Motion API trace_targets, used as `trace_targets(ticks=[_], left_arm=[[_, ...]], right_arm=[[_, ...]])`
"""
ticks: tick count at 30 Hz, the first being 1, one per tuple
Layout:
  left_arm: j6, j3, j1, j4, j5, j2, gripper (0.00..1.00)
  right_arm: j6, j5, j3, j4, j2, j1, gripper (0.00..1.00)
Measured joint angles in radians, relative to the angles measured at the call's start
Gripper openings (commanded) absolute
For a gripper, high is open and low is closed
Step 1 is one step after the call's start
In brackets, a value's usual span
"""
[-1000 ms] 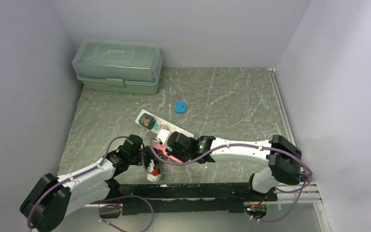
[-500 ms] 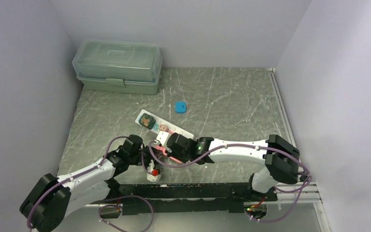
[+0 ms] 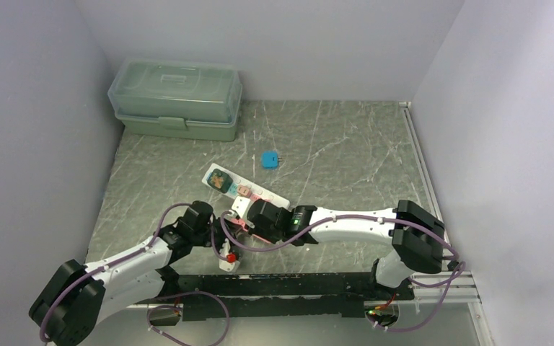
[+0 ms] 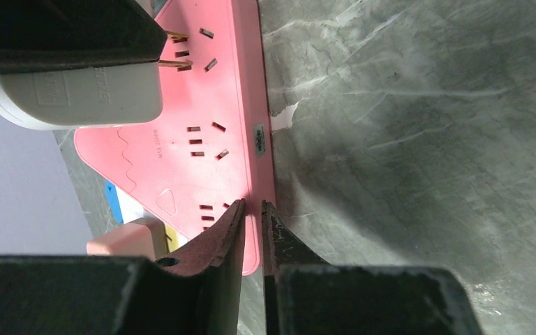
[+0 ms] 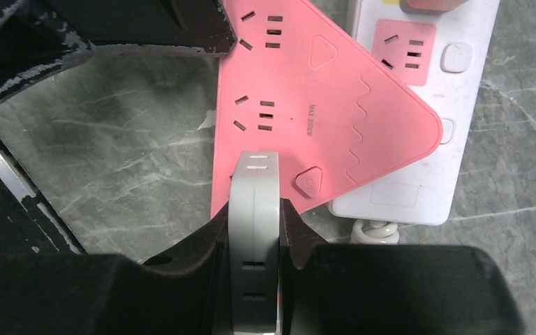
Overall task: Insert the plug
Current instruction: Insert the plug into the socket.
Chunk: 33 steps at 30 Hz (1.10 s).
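A pink triangular socket board (image 5: 307, 98) lies partly on a white power strip (image 5: 419, 105). My right gripper (image 5: 255, 206) is shut on a grey-white plug (image 5: 254, 188), held on edge over the board's near corner. In the left wrist view the plug (image 4: 77, 91) shows brass prongs (image 4: 171, 63) lying at the slots of the board's end socket; I cannot tell whether they are in. My left gripper (image 4: 252, 206) pinches the pink board's (image 4: 202, 146) side edge between nearly closed jaws. From above, both grippers meet at the board (image 3: 239, 225).
A blue plug (image 3: 268, 159) lies alone farther back. A pale green lidded box (image 3: 175, 97) stands at the back left against the wall. A small white piece with a red spot (image 3: 230, 259) sits by the left arm. A peach plug (image 4: 122, 237) sits in the white strip.
The left gripper's jaws have narrowed onto the pink board's edge. The right arm has shifted slightly left with the plug.
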Motion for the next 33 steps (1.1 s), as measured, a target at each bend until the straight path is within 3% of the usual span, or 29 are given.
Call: trace_targets(ticks=[33], left_arm=[[0.000, 0.000, 0.000, -0.029, -0.001, -0.008, 0.14]], right_arm=[[-0.036, 0.114, 0.003, 0.011, 0.037, 0.072, 0.00]])
